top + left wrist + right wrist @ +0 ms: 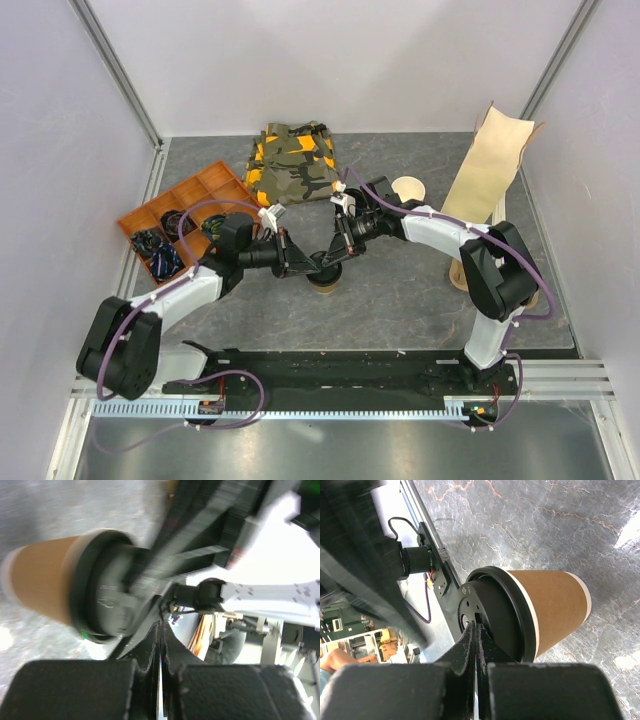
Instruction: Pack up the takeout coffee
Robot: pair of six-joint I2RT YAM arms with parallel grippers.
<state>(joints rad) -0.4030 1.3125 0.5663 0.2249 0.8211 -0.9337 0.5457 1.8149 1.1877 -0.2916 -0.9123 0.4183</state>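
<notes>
Centrally, found the takeout coffee (325,283) standing upright on the grey tabletop (420,305), its black lid (495,610) on, between the two arms. Saw the left gripper (308,266) angled in from the left, just above the lid. Through the blurred left wrist view, made out its fingers (147,652) pressed together with nothing between them, and the cup just beyond. Saw the right gripper (341,250) angled in from the right, opposite the other. Made out its fingers (465,645) likewise closed flat on each other, holding nothing, tips at the lid's top; could not tell whether touching. Farther back, noted a lidless paper cup (408,188), a camouflage cloth (292,162), an orange compartment tray (205,185) at the left and a brown paper bag (490,165) at the back right.
</notes>
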